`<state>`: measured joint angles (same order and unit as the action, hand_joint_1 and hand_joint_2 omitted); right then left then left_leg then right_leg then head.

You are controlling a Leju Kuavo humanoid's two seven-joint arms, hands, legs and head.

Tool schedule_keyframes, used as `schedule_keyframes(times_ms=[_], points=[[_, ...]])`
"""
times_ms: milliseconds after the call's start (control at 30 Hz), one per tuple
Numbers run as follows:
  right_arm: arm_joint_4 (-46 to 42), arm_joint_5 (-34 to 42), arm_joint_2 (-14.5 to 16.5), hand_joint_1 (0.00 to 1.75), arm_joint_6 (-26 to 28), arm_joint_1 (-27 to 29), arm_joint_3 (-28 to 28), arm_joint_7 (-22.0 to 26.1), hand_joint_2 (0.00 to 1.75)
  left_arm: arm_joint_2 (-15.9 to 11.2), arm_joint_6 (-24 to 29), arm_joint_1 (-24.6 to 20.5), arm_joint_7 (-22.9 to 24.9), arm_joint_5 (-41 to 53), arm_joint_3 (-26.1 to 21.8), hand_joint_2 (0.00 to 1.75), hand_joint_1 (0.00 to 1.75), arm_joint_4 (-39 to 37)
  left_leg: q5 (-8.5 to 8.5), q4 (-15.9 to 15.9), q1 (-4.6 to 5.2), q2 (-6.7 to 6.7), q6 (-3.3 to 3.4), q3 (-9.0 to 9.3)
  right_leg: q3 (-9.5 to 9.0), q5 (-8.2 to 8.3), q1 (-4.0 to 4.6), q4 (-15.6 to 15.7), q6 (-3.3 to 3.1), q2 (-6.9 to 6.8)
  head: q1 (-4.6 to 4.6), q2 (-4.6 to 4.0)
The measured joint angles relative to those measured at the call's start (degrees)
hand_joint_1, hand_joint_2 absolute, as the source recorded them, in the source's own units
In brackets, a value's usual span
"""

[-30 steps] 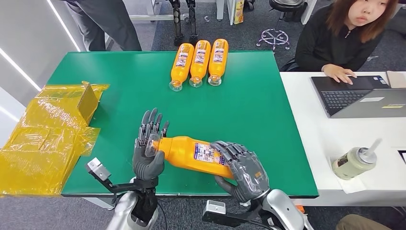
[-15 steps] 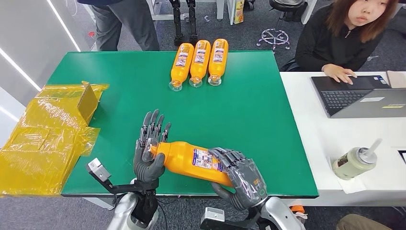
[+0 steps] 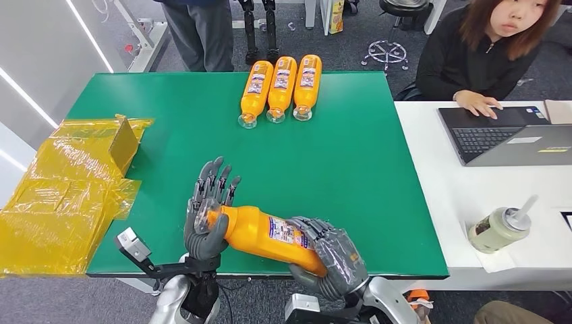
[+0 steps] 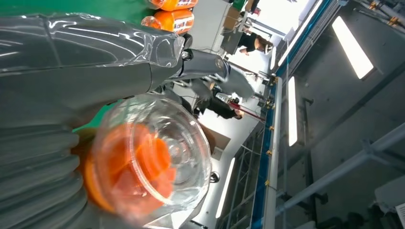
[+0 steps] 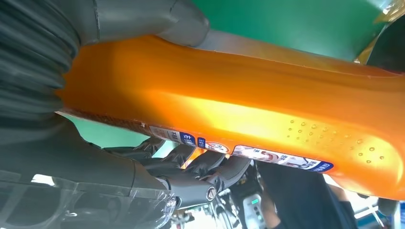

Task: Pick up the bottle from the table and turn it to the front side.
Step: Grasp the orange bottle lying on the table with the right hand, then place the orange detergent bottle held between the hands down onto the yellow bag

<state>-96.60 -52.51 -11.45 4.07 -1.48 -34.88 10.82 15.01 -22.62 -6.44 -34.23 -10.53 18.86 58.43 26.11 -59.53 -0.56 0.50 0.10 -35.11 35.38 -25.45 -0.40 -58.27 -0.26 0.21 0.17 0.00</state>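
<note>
An orange bottle (image 3: 260,231) with a printed label lies across both my hands, lifted just over the near edge of the green table (image 3: 351,155). My right hand (image 3: 332,256) grips its base end, fingers wrapped over the label. My left hand (image 3: 206,216) cups the clear cap end, with its fingers spread upward. In the left wrist view the clear cap (image 4: 150,157) sits right against my palm. The right wrist view shows the orange body (image 5: 248,105) lying across my fingers (image 5: 191,171).
Three more orange bottles (image 3: 280,88) lie side by side at the table's far edge. Crumpled yellow wrapping (image 3: 61,196) covers the left end. A seated person (image 3: 492,54) works at a laptop (image 3: 506,135) on the white desk to the right, near a lidded cup (image 3: 499,228). Another person (image 3: 202,30) stands beyond the table.
Both hands have drawn the bottle nearer to me and slightly left. The standing person beyond the table has walked to the right.
</note>
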Motion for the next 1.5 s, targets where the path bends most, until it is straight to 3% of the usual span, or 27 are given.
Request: schedule_keyframes(times_ms=[100, 233, 700, 733, 833, 867, 1367, 1500], points=[[-0.07, 0.55, -0.72, 1.75, 1.39, -1.63, -0.35, 0.10, 1.75, -0.02, -0.62, -0.01, -0.31, 0.13, 0.00, 1.75, 1.57, -0.01, 0.00, 0.00, 0.00, 0.00, 0.00, 0.01, 0.00, 0.00, 0.00, 0.00, 0.00, 0.00, 0.00, 0.00], [-0.52, 0.95, -1.37, 1.75, 3.04, -2.83, -0.80, 0.30, 1.75, -0.02, -0.91, -0.03, -0.78, 0.10, 0.00, 1.75, 1.57, -0.01, 0.00, 0.00, 0.00, 0.01, 0.00, 0.01, 0.00, 0.00, 0.00, 0.00, 0.00, -0.01, 0.00, 0.00], [-2.77, -2.97, -1.12, 1.73, 6.57, -0.47, -2.81, -1.01, 1.75, 0.03, -1.26, -0.74, -1.46, -1.43, 0.00, 1.75, 1.72, -0.12, 0.01, 0.01, 0.00, 0.00, -0.01, 0.00, 0.01, -0.02, 0.01, 0.00, 0.00, -0.01, 0.01, 0.00], [-3.08, -3.69, -0.90, 1.39, 6.64, -0.09, -2.85, -1.32, 1.75, 0.03, -1.49, -0.75, -1.40, -1.70, 0.00, 1.75, 1.73, -0.16, 0.01, 0.01, 0.00, 0.00, -0.01, 0.00, 0.01, -0.02, 0.01, 0.00, -0.01, 0.00, 0.01, 0.00], [-4.07, -5.49, -0.21, 0.14, 6.55, 1.14, -2.85, -1.89, 1.75, 0.04, -2.18, -0.77, -1.12, -2.50, 0.00, 1.75, 1.75, -0.32, 0.01, 0.01, 0.00, 0.00, -0.01, 0.00, 0.02, -0.03, 0.01, 0.00, -0.01, 0.00, 0.01, 0.00], [-4.43, -6.08, 0.02, 0.04, 6.45, 1.60, -2.86, -1.83, 1.75, 0.05, -2.43, -0.78, -0.91, -2.74, 0.00, 1.75, 1.75, -0.39, 0.01, 0.01, 0.00, 0.00, -0.02, 0.00, 0.02, -0.03, 0.01, 0.00, -0.02, 0.00, 0.01, 0.00], [-7.57, -8.10, 3.24, 0.00, 7.42, 6.14, -3.04, 1.14, 1.75, 0.02, -2.51, -0.23, 0.59, -3.85, 0.02, 1.75, 1.75, -1.09, 0.04, 0.02, -0.01, -0.02, -0.06, -0.01, 0.04, -0.05, 0.01, 0.00, -0.02, 0.02, 0.00, 0.00], [-8.31, -8.38, 4.14, 0.00, 8.99, 6.94, -3.04, 2.28, 1.75, -0.16, 0.87, 0.24, -0.35, -0.82, 0.01, 1.75, 1.75, -0.83, 0.07, 0.04, -0.01, -0.02, -0.09, 0.00, 0.04, -0.07, 0.01, 0.00, -0.04, 0.02, 0.00, 0.00]])
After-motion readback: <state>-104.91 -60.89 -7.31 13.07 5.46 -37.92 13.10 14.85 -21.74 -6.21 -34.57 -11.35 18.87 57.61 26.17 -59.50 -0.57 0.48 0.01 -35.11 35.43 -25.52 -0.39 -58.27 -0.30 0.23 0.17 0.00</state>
